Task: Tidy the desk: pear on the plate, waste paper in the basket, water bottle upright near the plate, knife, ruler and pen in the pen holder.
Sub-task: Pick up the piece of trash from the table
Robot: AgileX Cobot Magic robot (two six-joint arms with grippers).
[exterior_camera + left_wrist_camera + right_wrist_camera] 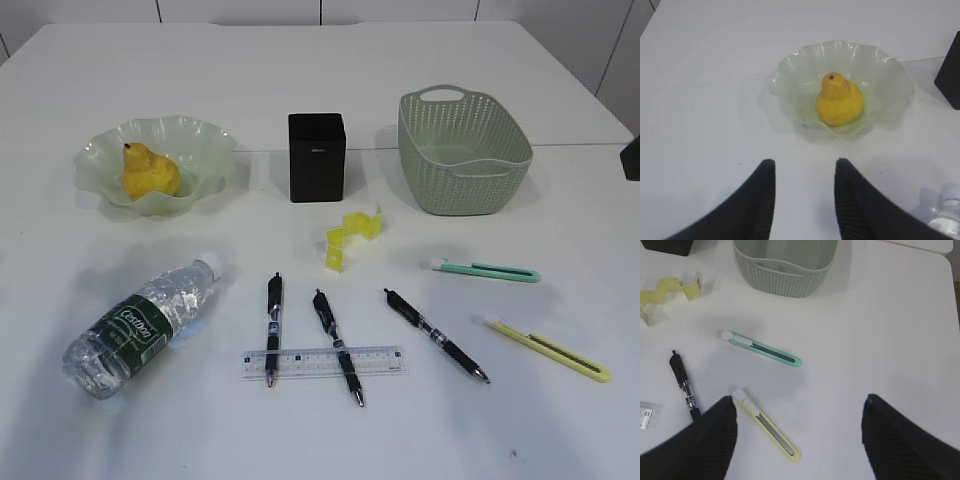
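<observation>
Ruler (323,361) of clear plastic with fine black marks lies flat at the near middle of the white desk (120,430), crossing over two of the three black pens (273,328); the third pen (436,335) lies slanted to the right, clear of the ruler. At the near left the water bottle (142,323) lies on its side, crinkled clear plastic with a dark green label and a white cap pointing far-right. At the near right lies a slim yellow knife (548,350), and just beyond it a teal knife (486,269).

Farther in, a folded zigzag strip of yellow paper (352,237) stands on edge near the middle. Behind it sits the matte black, square-sided pen holder (317,156). To its right is the sage-green basket (463,150), oval, with perforated woven-look walls and cut-out handles. At the far left the yellow pear (149,173) sits, stem end up, inside the translucent pale green plate (205,135) with its ruffled rim.

The left gripper (805,167) hangs part open and empty above bare desk near the plate. The right gripper (799,412) is spread wide, empty, apparently above the yellow knife. Both grippers' fingers are cut off by the wrist views' lower edges.
</observation>
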